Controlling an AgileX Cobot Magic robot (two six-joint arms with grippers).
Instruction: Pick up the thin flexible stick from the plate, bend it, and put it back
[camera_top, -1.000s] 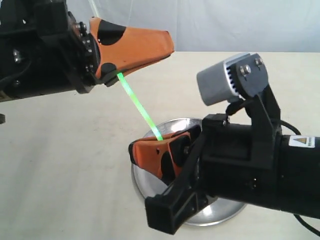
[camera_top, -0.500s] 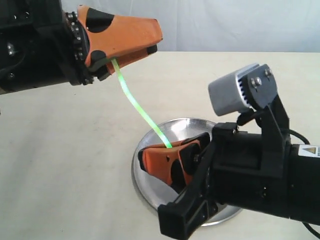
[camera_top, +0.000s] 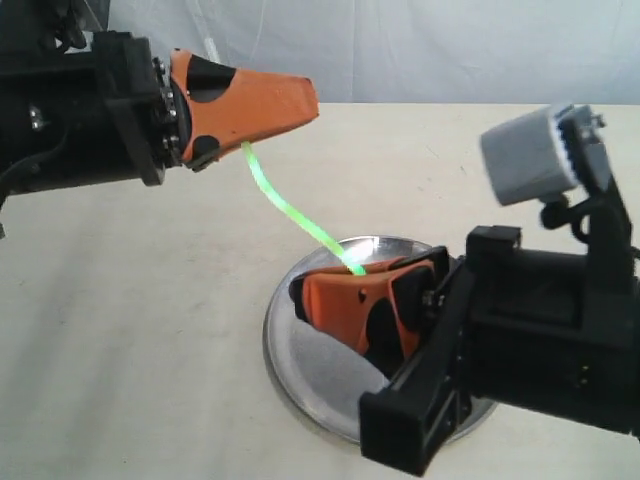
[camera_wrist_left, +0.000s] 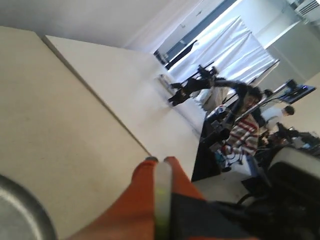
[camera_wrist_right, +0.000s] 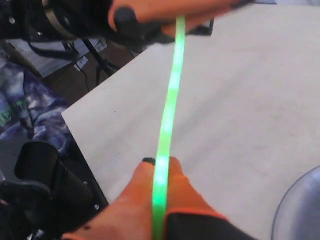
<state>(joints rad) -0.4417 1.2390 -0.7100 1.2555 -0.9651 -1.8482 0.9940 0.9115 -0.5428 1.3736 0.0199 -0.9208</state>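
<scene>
The thin flexible stick (camera_top: 295, 215) is a neon-green rod hanging in the air in a gentle curve between both grippers. My left gripper (camera_top: 311, 103), orange-fingered and high at the left, is shut on the stick's upper end (camera_wrist_left: 162, 197). High over the plate (camera_top: 300, 375), my right gripper (camera_top: 298, 293) is shut on the lower end (camera_wrist_right: 159, 185). In the right wrist view the stick (camera_wrist_right: 171, 95) runs from my right gripper (camera_wrist_right: 160, 161) up to the left one. The silver plate lies on the table under the right arm, partly hidden by it.
The beige table (camera_top: 130, 330) stretches around the plate; its edge (camera_wrist_right: 85, 135) shows in the right wrist view, with stands and clutter beyond. The plate's rim (camera_wrist_left: 27, 202) (camera_wrist_right: 300, 205) shows in both wrist views. The bulky black right arm (camera_top: 540, 330) covers the plate's right side.
The stick was straight and now curves. My right gripper has shifted right over the plate; the left gripper has drawn back to the left, still holding its end.
</scene>
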